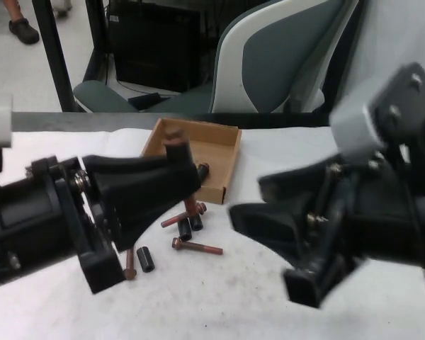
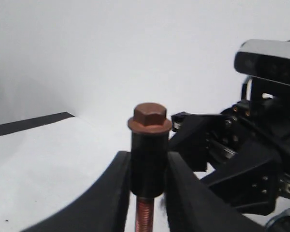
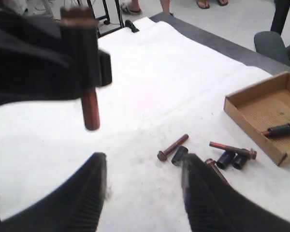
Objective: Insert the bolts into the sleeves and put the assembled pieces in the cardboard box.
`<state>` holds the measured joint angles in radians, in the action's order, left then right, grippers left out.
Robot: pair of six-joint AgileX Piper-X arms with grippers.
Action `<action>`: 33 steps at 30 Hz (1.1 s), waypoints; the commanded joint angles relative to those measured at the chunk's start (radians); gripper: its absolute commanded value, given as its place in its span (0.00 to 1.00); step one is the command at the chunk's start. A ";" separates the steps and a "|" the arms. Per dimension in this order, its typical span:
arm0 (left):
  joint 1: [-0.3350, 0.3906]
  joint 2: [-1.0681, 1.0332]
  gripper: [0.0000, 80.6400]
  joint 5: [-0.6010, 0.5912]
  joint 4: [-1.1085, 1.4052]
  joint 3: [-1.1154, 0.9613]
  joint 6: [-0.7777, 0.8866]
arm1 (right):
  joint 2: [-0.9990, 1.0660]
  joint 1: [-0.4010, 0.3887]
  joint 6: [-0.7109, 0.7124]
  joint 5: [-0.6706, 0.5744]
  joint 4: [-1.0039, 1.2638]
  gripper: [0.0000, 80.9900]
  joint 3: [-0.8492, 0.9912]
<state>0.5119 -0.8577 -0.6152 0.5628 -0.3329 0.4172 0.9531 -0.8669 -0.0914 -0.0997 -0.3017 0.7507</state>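
- In the grasp of the left gripper [image 2: 148, 162] stands the bolt [image 2: 150, 118], already pushed through its black sleeve [image 2: 148, 169]; the hexagonal head sits on the sleeve's top end, the threaded shank comes out beneath, and the long axis is upright
- The left gripper's jaws stand narrow, clamped on the sides of the sleeve; the pair is held up clear of the bench
- In the high view the cardboard box [image 1: 230, 170] lies just beyond the bolt and sleeve, farther from the camera and lower; the left arm is therefore the nearer one, and I judge the coming move to be a short carry forward over the box's rim, then down, then a release
- Inside the box an assembled piece [image 3: 279, 129] lies on its side; the drop looks best aimed at the bare floor beside it
- The right gripper [image 3: 144, 164] hangs with its jaws wide and nothing between them; it faces the bolt and sleeve and is apart from them
- On the white cloth [image 1: 198, 304], on the near side of the box, lie loose bolts [image 1: 197, 246] and loose sleeves [image 1: 146, 258], close to one another and not yet joined
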 commanded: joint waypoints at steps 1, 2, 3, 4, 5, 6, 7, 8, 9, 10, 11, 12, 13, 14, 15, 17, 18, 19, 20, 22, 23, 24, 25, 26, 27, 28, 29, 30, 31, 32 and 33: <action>-0.002 0.012 0.01 0.059 -0.016 -0.009 0.002 | -0.088 0.000 0.008 0.063 -0.082 0.55 0.005; -0.002 0.012 0.01 0.086 -0.049 -0.013 0.002 | -0.102 0.000 0.008 0.073 -0.107 0.52 0.005; -0.002 0.012 0.01 0.107 -0.077 -0.016 0.002 | -0.115 0.000 0.008 0.082 -0.136 0.47 0.005; -0.002 0.012 0.01 0.140 -0.126 -0.025 0.002 | -0.126 0.000 0.008 0.087 -0.168 0.39 0.005; -0.002 0.012 0.01 0.162 -0.160 -0.033 -0.001 | -0.131 0.000 0.008 0.087 -0.203 0.30 0.005; -0.002 0.012 0.01 0.191 -0.204 -0.044 -0.014 | -0.134 0.000 0.008 0.087 -0.236 0.19 0.005; -0.002 0.012 0.01 0.212 -0.247 -0.057 -0.033 | -0.134 0.000 0.008 0.087 -0.260 0.09 0.005; -0.002 0.006 0.01 0.241 -0.288 -0.073 -0.050 | -0.134 0.000 0.006 0.087 -0.287 0.00 0.005; -0.002 -0.001 0.01 0.260 -0.325 -0.090 -0.063 | -0.130 0.000 0.003 0.087 -0.308 0.01 0.005; -0.002 -0.011 0.01 0.273 -0.349 -0.104 -0.070 | -0.128 0.000 0.003 0.087 -0.323 0.01 0.005; -0.002 -0.026 0.01 0.286 -0.372 -0.121 -0.075 | -0.126 0.000 0.003 0.081 -0.337 0.01 0.005; -0.002 -0.044 0.01 0.294 -0.390 -0.136 -0.079 | -0.123 0.000 0.003 0.067 -0.342 0.01 0.005; -0.002 -0.065 0.01 0.309 -0.408 -0.161 -0.085 | -0.119 0.000 0.003 0.050 -0.347 0.01 0.005; -0.002 -0.090 0.01 0.320 -0.422 -0.178 -0.086 | -0.115 0.000 0.003 0.036 -0.350 0.01 0.005; -0.002 -0.117 0.01 0.331 -0.434 -0.199 -0.085 | -0.111 0.000 0.003 0.015 -0.352 0.01 0.005; -0.005 -0.171 0.01 0.349 -0.460 -0.248 -0.091 | -0.100 0.000 0.003 -0.019 -0.361 0.01 0.005; -0.008 -0.201 0.01 0.356 -0.478 -0.269 -0.099 | -0.098 0.000 0.003 -0.027 -0.366 0.01 0.005; -0.014 -0.235 0.01 0.360 -0.494 -0.300 -0.110 | -0.093 0.000 0.003 -0.036 -0.371 0.01 0.005; -0.023 -0.268 0.01 0.363 -0.510 -0.327 -0.111 | -0.092 0.000 0.003 -0.043 -0.374 0.01 0.005; -0.044 -0.331 0.01 0.363 -0.545 -0.379 -0.111 | -0.092 0.000 0.003 -0.045 -0.374 0.01 0.005; -0.058 -0.364 0.01 0.363 -0.563 -0.409 -0.111 | -0.092 0.000 0.003 -0.045 -0.374 0.01 0.005; -0.070 -0.398 0.01 0.363 -0.583 -0.434 -0.111 | -0.092 0.000 0.003 -0.045 -0.374 0.01 0.005; -0.085 -0.430 0.01 0.363 -0.603 -0.464 -0.111 | -0.092 0.000 0.003 -0.045 -0.374 0.01 0.005; -0.098 -0.462 0.01 0.363 -0.624 -0.496 -0.111 | -0.092 0.000 0.003 -0.045 -0.374 0.01 0.005; -0.109 -0.487 0.01 0.365 -0.644 -0.523 -0.111 | -0.092 0.000 0.003 -0.048 -0.374 0.01 0.005; -0.123 -0.517 0.01 0.365 -0.666 -0.555 -0.111 | -0.092 0.000 0.003 -0.050 -0.374 0.01 0.005; -0.135 -0.547 0.01 0.365 -0.687 -0.588 -0.111 | -0.092 0.000 0.003 -0.051 -0.374 0.01 0.005; -0.144 -0.572 0.01 0.365 -0.710 -0.621 -0.115 | -0.092 0.000 0.003 -0.061 -0.374 0.01 0.005; -0.154 -0.601 0.01 0.365 -0.736 -0.656 -0.132 | -0.092 0.000 0.003 -0.071 -0.374 0.01 0.005; -0.162 -0.631 0.01 0.368 -0.767 -0.694 -0.150 | -0.089 0.000 0.003 -0.082 -0.374 0.01 0.005; -0.166 -0.659 0.01 0.368 -0.802 -0.732 -0.166 | -0.085 0.000 0.003 -0.098 -0.378 0.01 0.005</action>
<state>0.3673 -1.4512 -0.2596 -0.1643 -0.9522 0.3050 0.8606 -0.8669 -0.0892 -0.1452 -0.6752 0.7497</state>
